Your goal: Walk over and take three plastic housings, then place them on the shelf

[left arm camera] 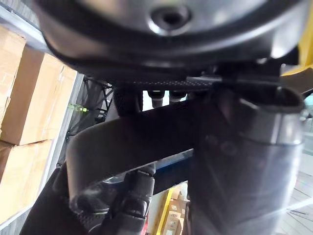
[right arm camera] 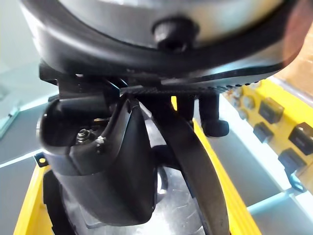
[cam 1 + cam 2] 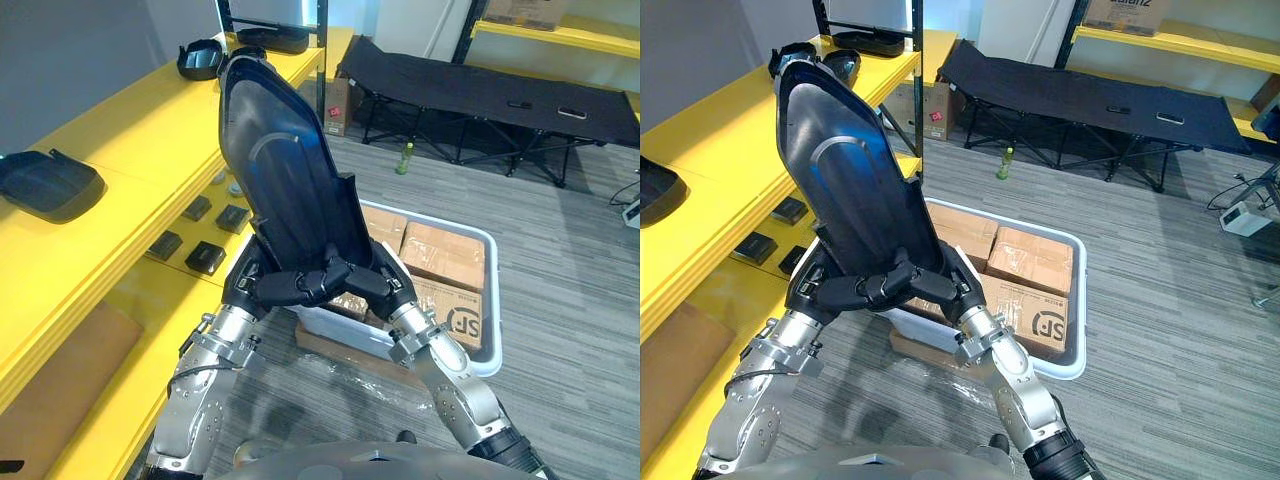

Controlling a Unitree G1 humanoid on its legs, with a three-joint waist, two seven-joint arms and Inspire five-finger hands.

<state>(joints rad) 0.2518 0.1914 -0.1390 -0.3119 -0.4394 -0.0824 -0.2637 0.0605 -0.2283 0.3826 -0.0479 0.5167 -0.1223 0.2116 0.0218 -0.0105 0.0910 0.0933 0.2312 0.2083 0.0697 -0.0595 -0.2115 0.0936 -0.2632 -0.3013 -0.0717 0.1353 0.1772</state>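
Currently clamping the black plastic housing [image 3: 285, 170] by its base with left hand [image 3: 268, 288] and right hand [image 3: 372, 284] curled round it, holding it upright near the yellow shelf [image 3: 120, 165], likely for balance.

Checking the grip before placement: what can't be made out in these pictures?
Held housing's rear face: turned away in both eye views.
White bin's left side: covered by the housing, left robot hand and right robot hand.
Small dark parts on the yellow shelf: too small to identify.
Second housing: cut by right eye view's left edge.
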